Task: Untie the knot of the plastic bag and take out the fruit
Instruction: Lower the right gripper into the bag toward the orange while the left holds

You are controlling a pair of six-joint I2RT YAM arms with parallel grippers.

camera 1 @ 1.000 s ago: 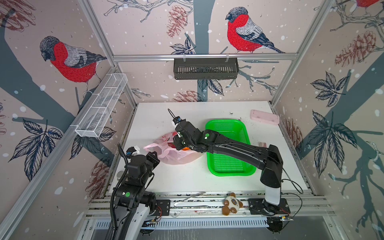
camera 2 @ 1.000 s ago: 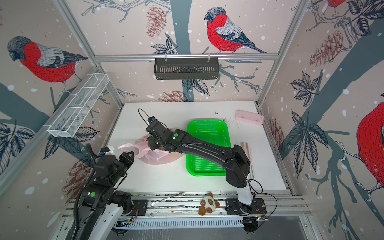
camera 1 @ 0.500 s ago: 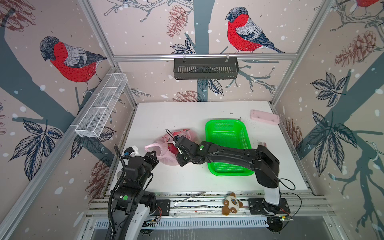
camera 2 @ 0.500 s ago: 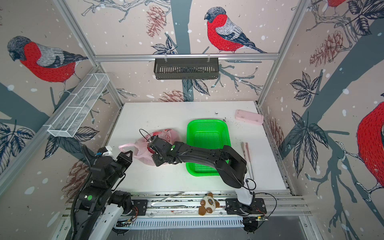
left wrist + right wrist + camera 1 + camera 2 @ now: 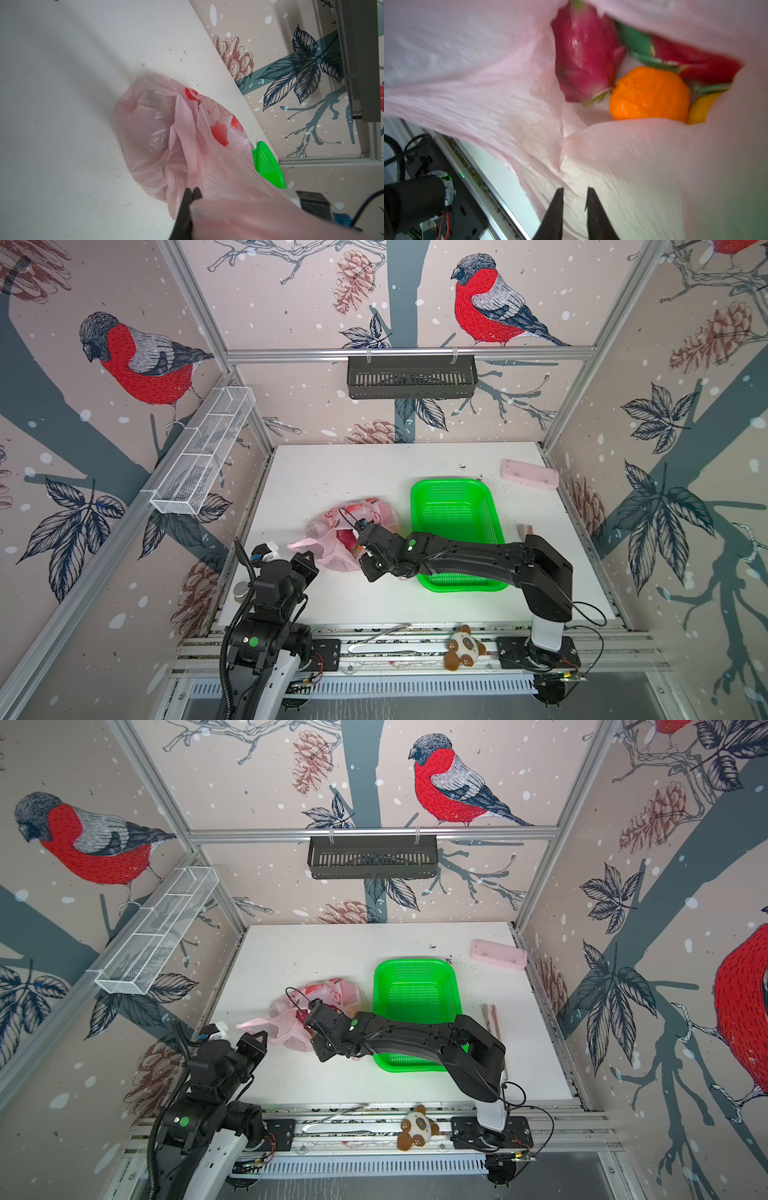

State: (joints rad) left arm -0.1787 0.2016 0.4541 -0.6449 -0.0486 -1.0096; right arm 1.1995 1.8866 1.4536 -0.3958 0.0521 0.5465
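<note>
The pink plastic bag (image 5: 332, 522) (image 5: 332, 990) lies left of the middle, its mouth gaping toward the front. My left gripper (image 5: 306, 561) (image 5: 192, 191) is shut on a stretched strip of the bag's edge (image 5: 218, 176). My right gripper (image 5: 359, 551) (image 5: 574, 189) sits low at the bag's mouth, jaws slightly apart, with film behind them and nothing held. Inside show fruit: a magenta dragon fruit (image 5: 583, 58), an orange citrus (image 5: 650, 95), a second dragon fruit (image 5: 695, 64) and a yellow-orange piece (image 5: 699, 108). The knot is not in view.
A green basket (image 5: 453, 489) stands right of the bag, partly under my right arm. A pale-pink block (image 5: 530, 475) lies at the back right. A plush toy (image 5: 461, 647) rests on the front rail. A black basket (image 5: 411, 377) and a wire rack (image 5: 203, 452) hang on the walls.
My right gripper has come down from above the bag's far side to its front mouth. The bag has stayed about where it was. The left arm keeps its hold.
</note>
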